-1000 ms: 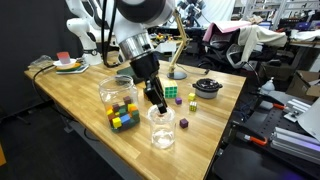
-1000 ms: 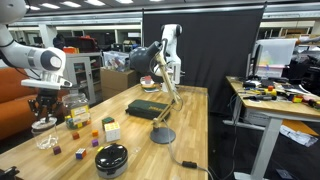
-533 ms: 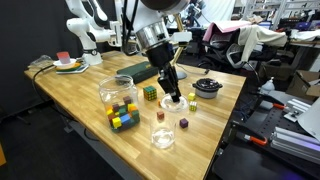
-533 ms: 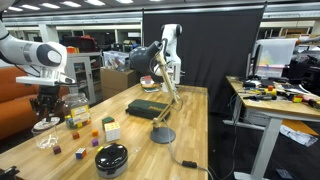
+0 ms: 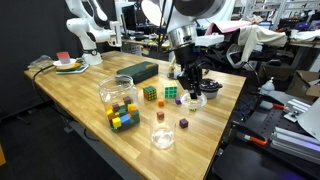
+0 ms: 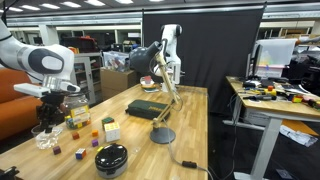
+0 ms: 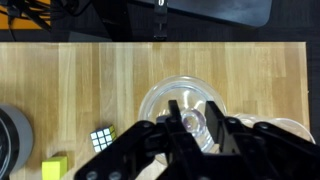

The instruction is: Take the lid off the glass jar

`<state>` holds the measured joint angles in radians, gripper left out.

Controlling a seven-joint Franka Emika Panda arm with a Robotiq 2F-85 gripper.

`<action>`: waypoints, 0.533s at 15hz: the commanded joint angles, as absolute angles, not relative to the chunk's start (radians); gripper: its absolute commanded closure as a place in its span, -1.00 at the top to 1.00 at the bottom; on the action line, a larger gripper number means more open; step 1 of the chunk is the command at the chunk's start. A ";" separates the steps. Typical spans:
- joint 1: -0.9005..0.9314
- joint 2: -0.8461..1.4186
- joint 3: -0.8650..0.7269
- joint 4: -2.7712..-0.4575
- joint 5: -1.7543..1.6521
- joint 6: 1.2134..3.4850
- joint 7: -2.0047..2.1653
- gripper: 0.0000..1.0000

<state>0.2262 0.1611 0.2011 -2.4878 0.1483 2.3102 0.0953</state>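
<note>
Past the jar (image 5: 162, 137), on its far side and just beside the black dish (image 5: 207, 88): gripper (image 5: 191, 95), pointing down from the arm (image 5: 183, 40) at a tilt, wrist off vertical. Jaws pinch the lid (image 5: 194, 101) at its centre; in the wrist view the fingers (image 7: 140, 150) meet over the clear disc. The lid is held clear of the table (image 5: 80, 90). Jar upright, open, well apart from the lid. Larger jar (image 5: 118, 100) stands near the jar and holds coloured cubes.

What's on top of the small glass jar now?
Nothing: the glass jar stands open, seemingly empty. The lid is in the gripper; fingers cover its centre.
</note>
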 commanded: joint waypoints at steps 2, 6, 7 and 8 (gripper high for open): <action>0.199 0.133 0.197 -2.617 0.264 2.452 0.133 -0.85; 0.179 0.161 0.200 -2.682 0.363 2.544 0.111 -0.85; 0.175 0.167 0.201 -2.689 0.384 2.560 0.104 -0.85; 0.170 0.174 0.202 -2.691 0.401 2.573 0.098 -0.85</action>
<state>0.1922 0.1667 0.1898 -2.6759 0.3436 2.5241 0.1177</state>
